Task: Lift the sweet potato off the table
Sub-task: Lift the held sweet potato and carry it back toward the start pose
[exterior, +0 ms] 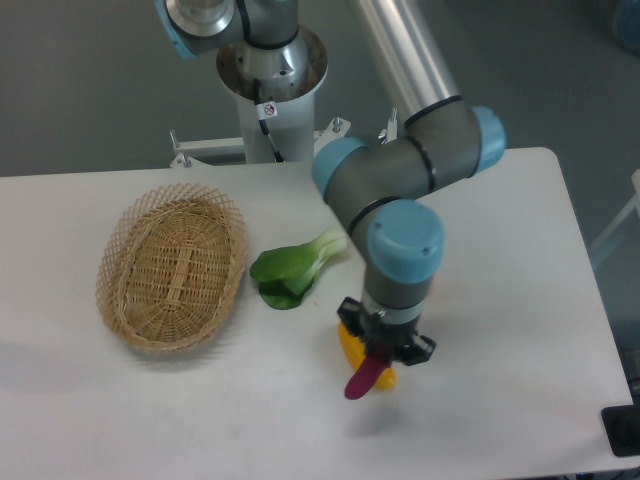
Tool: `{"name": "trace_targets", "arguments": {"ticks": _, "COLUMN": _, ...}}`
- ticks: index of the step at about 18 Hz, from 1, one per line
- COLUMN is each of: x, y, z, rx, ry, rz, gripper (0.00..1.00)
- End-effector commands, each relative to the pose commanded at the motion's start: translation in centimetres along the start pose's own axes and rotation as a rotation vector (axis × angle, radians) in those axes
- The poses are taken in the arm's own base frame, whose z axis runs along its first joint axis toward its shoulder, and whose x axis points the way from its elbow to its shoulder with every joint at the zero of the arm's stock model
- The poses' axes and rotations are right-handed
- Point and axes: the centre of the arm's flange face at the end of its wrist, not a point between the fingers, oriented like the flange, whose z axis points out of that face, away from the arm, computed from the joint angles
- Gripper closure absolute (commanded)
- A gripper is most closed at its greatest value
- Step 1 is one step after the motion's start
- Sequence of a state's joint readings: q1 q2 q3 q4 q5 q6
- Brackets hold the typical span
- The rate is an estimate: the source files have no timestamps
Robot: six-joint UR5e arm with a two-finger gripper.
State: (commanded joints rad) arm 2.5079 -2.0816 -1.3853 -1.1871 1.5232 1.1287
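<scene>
The sweet potato [362, 380] is gripped at its upper end by the gripper [381, 357], whose 2 fingers are clenched on it; it hangs tilted, its lower tip pointing toward 7 o'clock. It appears to be held clear of the table [520, 300], though contact cannot be ruled out from this angle. A yellow vegetable [349, 345] is partly hidden just behind the gripper. The pick seems essentially made, so the grip should be kept firm and any further motion kept smooth (a thin, tapered item held near 1 end can pivot or slip). The greens [290, 272] lie at 10 o'clock from the gripper, the basket [170, 270] farther toward 9 o'clock.
</scene>
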Motion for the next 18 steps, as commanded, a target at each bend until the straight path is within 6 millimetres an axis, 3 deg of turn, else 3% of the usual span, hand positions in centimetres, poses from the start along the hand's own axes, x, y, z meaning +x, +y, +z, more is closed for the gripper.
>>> {"name": "trace_targets", "arguments": {"ticks": 4, "x": -2.5, "y": 2.4, "z": -1.4, "rx": 0.004, "ry": -0.021, "rz": -0.004, "gripper": 0.67}}
{"name": "trace_targets", "arguments": {"ticks": 7, "x": -3.4, "y": 3.6, "z": -1.3, "rx": -0.002, "ry": -0.024, "rz": 0.030, "gripper": 0.67}}
{"name": "trace_targets", "arguments": {"ticks": 18, "x": -4.9, "y": 3.8, "z": -0.7, "rx": -0.014, "ry": -0.043, "rz": 0.080, "gripper": 0.67}}
